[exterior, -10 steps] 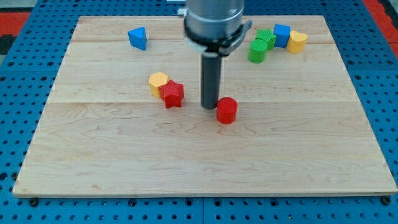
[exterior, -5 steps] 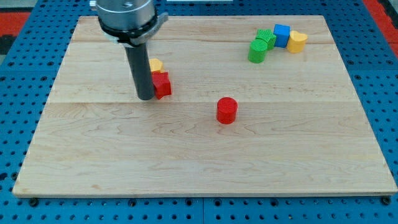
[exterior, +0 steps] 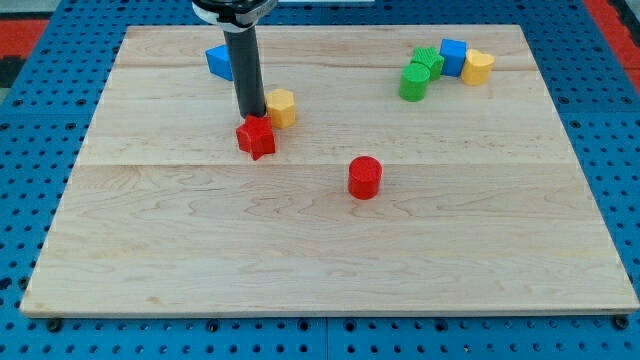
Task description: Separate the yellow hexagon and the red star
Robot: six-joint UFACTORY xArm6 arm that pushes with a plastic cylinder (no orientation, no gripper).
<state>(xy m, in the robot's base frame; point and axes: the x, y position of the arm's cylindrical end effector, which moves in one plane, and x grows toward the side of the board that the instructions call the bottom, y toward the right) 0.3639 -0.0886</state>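
Note:
The yellow hexagon (exterior: 281,107) lies on the wooden board (exterior: 330,250), left of centre near the view's top. The red star (exterior: 256,137) lies just below and to the left of it, touching or almost touching its lower left side. My tip (exterior: 251,115) stands at the hexagon's left edge, right above the star, in the corner between the two blocks.
A blue block (exterior: 218,61) shows partly behind the rod at the top left. A red cylinder (exterior: 365,177) stands near the middle. At the top right sit two green blocks (exterior: 418,76), a blue cube (exterior: 453,55) and a yellow block (exterior: 477,66).
The rod swung from the red cylinder to the pair's left, then up behind them. The yellow hexagon has shifted right and up. The red star has moved down-left of it.

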